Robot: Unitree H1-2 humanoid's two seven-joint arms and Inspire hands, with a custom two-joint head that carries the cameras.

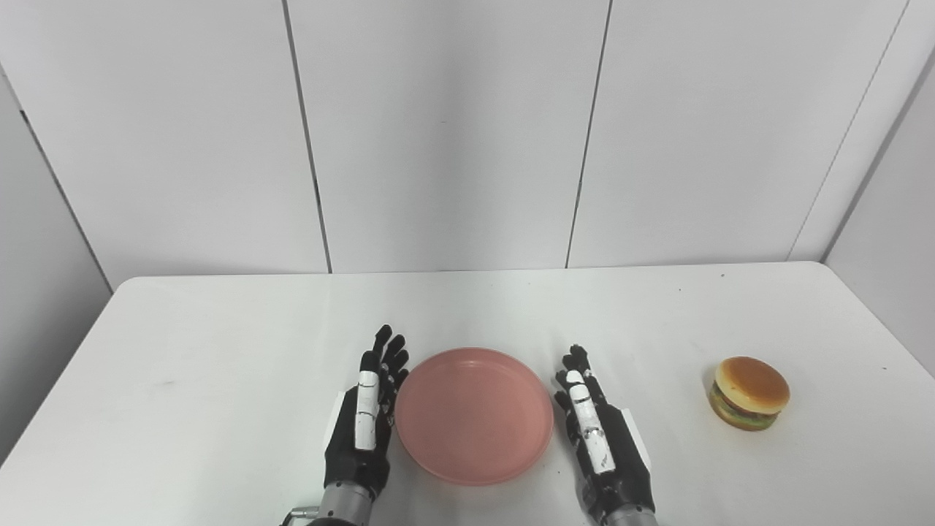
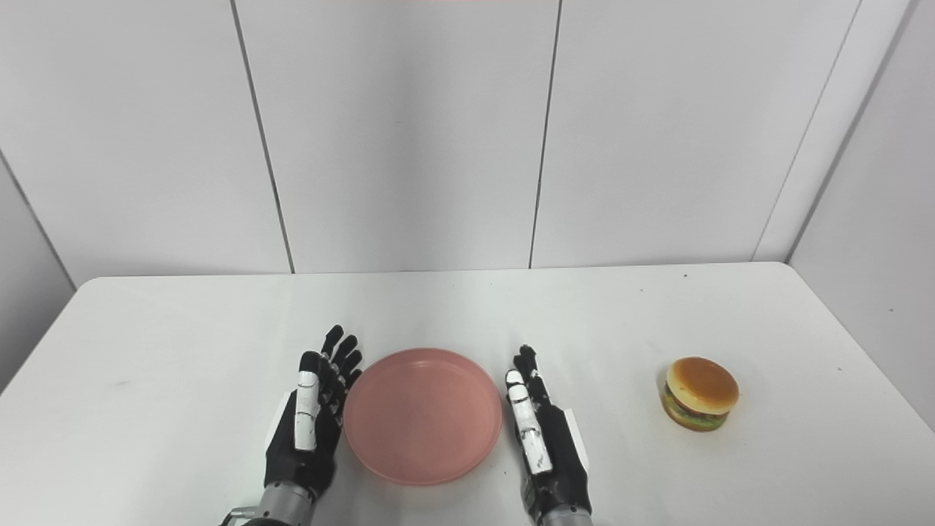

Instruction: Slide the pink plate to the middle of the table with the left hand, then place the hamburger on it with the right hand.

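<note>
Left eye view, my fingers: both hands edge-on, fingers straight and apart, holding nothing.
Left hand (image 1: pixel 367 416): just left of the pink plate (image 1: pixel 473 415).
Right hand (image 1: pixel 600 435): just right of it.
Hamburger (image 1: pixel 750 393): upright, far right.
Table (image 1: pixel 219 351): white, faintly scuffed.
Room: pale wall panels (image 1: pixel 445 131) behind.

Both arms enter from the bottom edge, only their grey wrists showing. The left hand (image 1: pixel 367 416) stands on edge with its fingers (image 1: pixel 391 354) stretched forward and slightly spread, thumb side up, holding nothing. The right hand (image 1: pixel 600 438) mirrors it, also on edge, fingers extended and angled a little inward, likewise empty. The palms face each other, well apart.
</note>
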